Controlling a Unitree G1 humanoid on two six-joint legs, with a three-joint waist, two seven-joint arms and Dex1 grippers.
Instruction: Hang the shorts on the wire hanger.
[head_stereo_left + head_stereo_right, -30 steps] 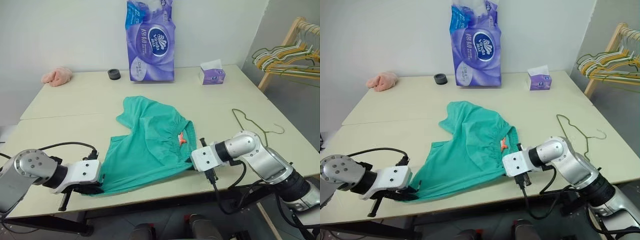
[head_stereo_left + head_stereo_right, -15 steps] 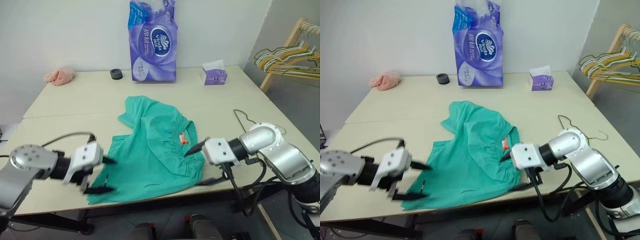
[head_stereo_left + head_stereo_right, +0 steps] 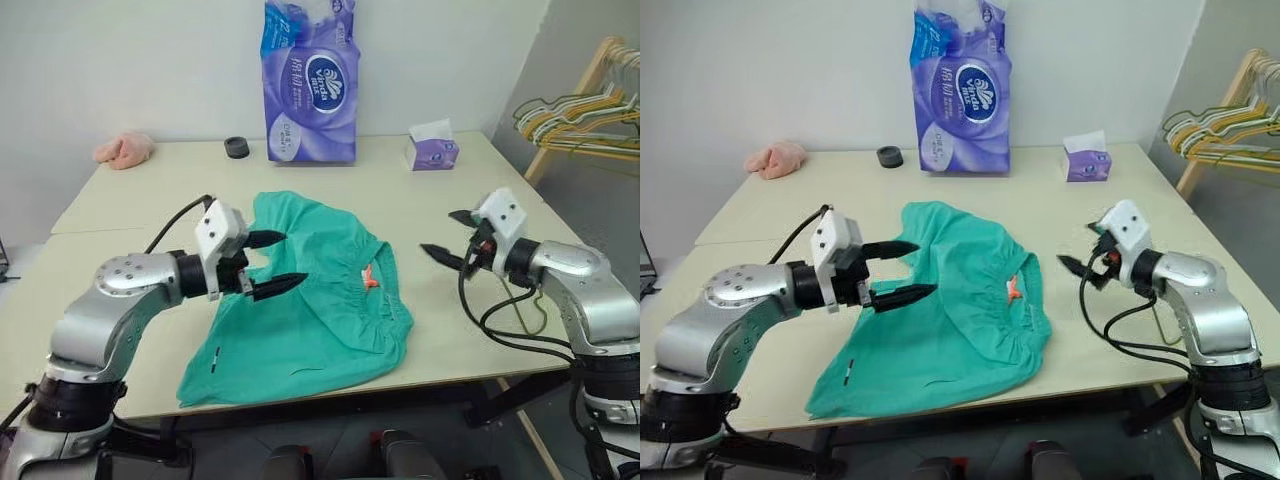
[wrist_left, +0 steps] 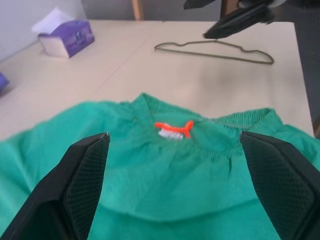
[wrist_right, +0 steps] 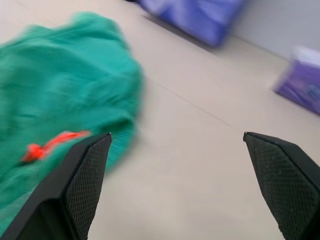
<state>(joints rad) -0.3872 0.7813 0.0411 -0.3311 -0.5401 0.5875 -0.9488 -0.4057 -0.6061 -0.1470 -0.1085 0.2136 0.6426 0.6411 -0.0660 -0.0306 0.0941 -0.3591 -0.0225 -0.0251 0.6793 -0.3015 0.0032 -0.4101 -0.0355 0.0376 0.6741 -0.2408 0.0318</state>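
Both tools have let go of the shorts (image 3: 310,300), which they pinched at the near edge a second ago, and both now stand wide open. The left tool (image 3: 273,262) is lifted over the cloth's left part. The right tool (image 3: 452,237) has swung out beside the waistband, clear of the shorts, which lie flatter on the counter (image 3: 140,210).

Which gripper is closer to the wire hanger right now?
Right. The right gripper hovers open beside the wire hanger; the left gripper is open over the shorts, farther away.
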